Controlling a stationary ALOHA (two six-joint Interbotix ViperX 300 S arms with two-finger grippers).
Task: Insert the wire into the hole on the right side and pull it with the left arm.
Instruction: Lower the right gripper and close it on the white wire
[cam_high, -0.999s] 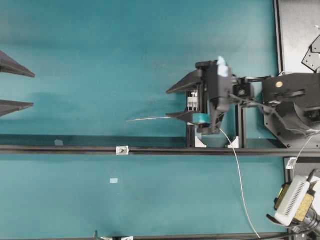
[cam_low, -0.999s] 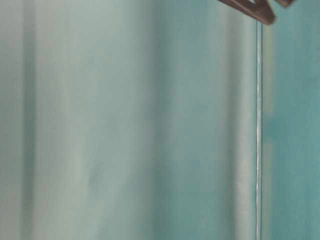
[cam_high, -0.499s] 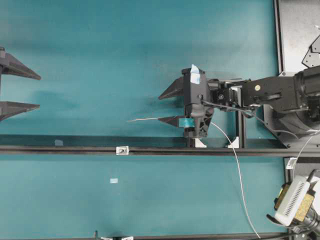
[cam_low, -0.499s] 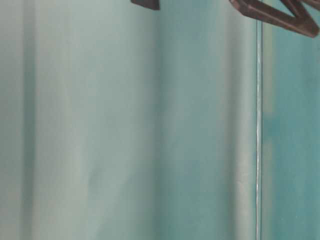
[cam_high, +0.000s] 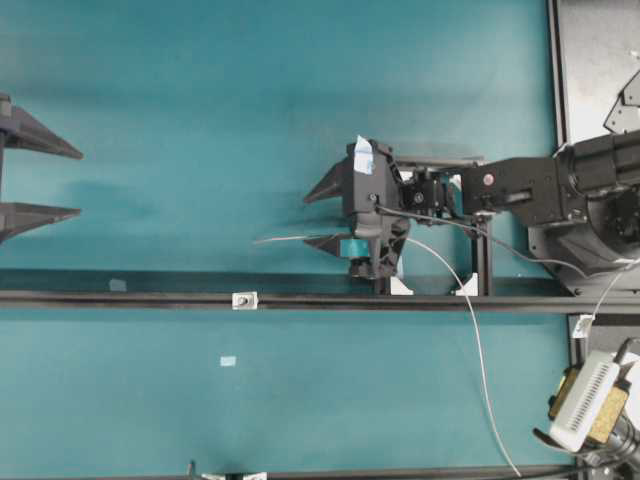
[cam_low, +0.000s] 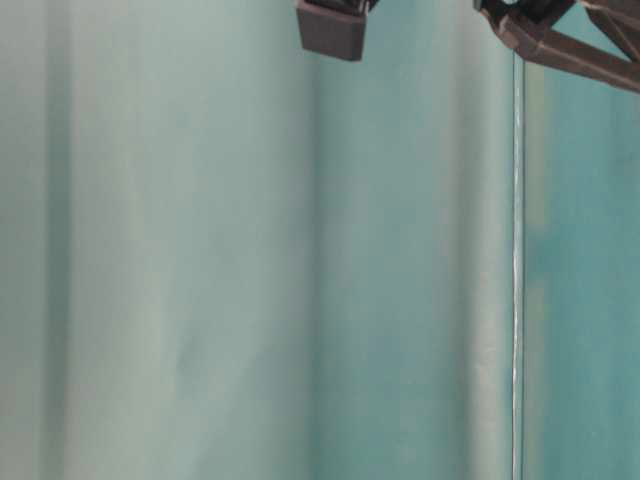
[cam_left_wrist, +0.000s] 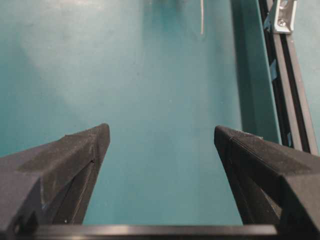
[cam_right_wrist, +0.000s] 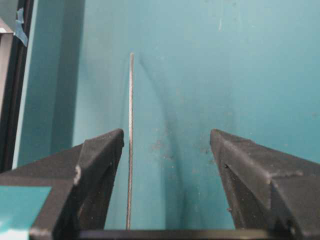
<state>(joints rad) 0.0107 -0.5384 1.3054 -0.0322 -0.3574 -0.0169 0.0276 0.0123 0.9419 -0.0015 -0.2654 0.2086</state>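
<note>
Seen from the right wrist, the thin whitish-grey wire (cam_right_wrist: 130, 145) runs straight ahead between the spread black wedge fingers of the right pincer (cam_right_wrist: 167, 137), hugging the inner face of the teal-padded finger (cam_right_wrist: 100, 155); whether it touches that pad cannot be told. The jaws stand wide apart, pinching nothing.

The wire looks feather-light, springy and slick, apt to bow or skate sideways under a careless squeeze, so the judged hold is a short way behind its free tip, leaving only a brief stiff length to aim.

From overhead, that tip (cam_high: 262, 240) pokes out ahead of the right pincer (cam_high: 313, 215), above the teal bench (cam_high: 200, 100). Beyond the tip and to one side, the tiny silver-white square block (cam_high: 243, 299) with the hole sits on the straight black metal rail (cam_high: 120, 298). Far ahead, the untaped left pincer (cam_high: 55, 180) waits, fingers spread and empty.

Compared with half a second ago, the right pincer sits further forward along the wire, leaving less of it exposed beyond the fingertips.
</note>
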